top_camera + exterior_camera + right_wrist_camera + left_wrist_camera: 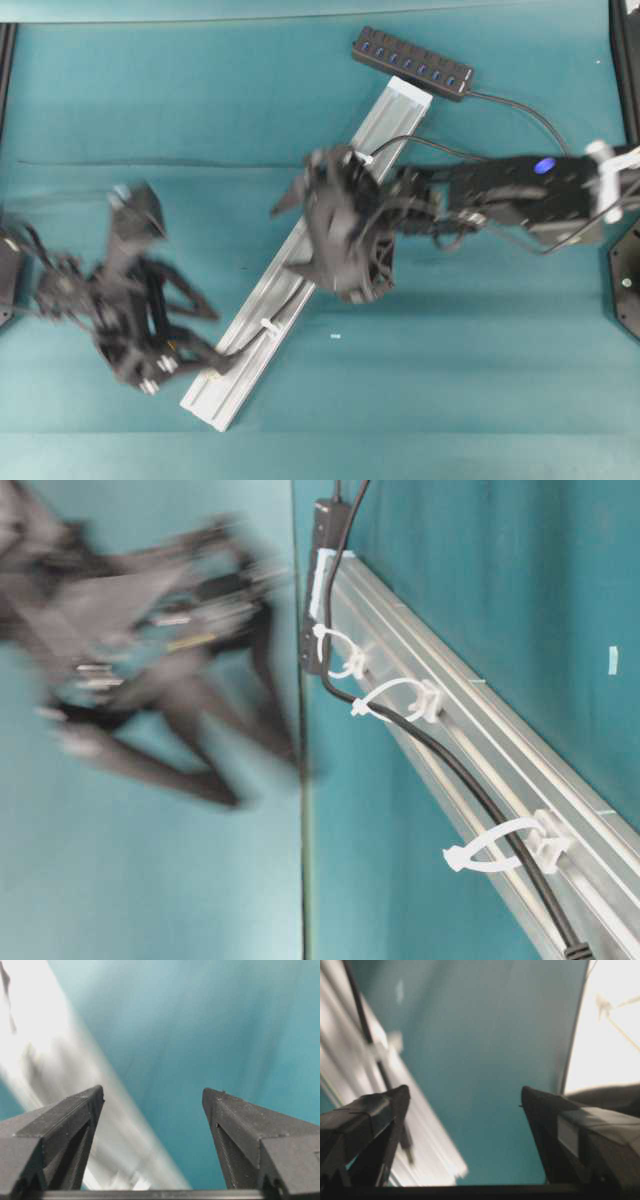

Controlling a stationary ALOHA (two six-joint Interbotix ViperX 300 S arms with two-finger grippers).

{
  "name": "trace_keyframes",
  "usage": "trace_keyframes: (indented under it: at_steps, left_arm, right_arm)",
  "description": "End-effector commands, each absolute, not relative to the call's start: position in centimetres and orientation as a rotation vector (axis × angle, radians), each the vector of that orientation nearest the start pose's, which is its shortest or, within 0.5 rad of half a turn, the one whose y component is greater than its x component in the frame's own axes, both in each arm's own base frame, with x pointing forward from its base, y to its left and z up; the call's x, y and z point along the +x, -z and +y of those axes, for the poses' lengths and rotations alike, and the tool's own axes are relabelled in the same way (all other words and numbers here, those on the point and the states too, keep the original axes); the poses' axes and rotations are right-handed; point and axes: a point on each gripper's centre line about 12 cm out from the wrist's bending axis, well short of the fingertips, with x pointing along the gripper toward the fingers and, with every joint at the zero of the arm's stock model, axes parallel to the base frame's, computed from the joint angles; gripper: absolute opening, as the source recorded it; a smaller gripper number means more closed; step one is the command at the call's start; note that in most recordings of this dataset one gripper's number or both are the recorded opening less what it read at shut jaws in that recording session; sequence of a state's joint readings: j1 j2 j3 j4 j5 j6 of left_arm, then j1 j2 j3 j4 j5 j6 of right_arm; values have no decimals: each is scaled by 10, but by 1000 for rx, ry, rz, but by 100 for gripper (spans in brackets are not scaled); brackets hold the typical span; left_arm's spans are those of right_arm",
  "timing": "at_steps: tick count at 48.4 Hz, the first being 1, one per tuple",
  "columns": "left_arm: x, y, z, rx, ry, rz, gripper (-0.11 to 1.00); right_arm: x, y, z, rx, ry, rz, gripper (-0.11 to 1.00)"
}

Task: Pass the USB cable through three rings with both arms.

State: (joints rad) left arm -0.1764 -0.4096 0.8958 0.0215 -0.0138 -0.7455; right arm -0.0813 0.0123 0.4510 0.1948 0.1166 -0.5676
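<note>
The black USB cable (470, 785) lies along the silver rail (470, 705) and runs through all three rings (345, 658) (398, 695) (500, 845). Its plug end (577, 950) rests past the nearest ring. My left gripper (222, 340) is open, blurred, just left of the rail's near end with nothing between its fingers. In the left wrist view the left gripper (464, 1091) has the plug (408, 1146) beside its left finger. My right gripper (282, 240) hovers open over the rail's middle and hides the middle ring overhead. In its wrist view the right gripper (152, 1091) holds nothing.
The black multi-port hub (412, 62) lies at the rail's far end, its cord looping right (530, 112) towards the right arm (530, 190). Teal cloth (450, 380) covers the table. Dark frame edges stand at the left and right borders.
</note>
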Motion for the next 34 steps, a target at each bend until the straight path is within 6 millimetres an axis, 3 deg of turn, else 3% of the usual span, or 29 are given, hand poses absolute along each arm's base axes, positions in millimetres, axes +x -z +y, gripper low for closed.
trace_keyframes:
  at_steps: [1, 8, 21, 34]
  left_arm:
    - [299, -268, -39, -582, 7, 405, 96]
    - [287, -294, -18, -434, -4, 302, 96]
    - [260, -324, 17, -327, -90, 145, 96]
    - [232, -346, 29, -276, -131, 33, 94]
  right_arm:
    - [425, -260, -47, -243, 32, 478, 85]
    - [401, -287, -71, -123, 143, 372, 85]
    - [351, -314, -92, -121, 261, 202, 85]
    - [306, -325, -88, -123, 290, 132, 85]
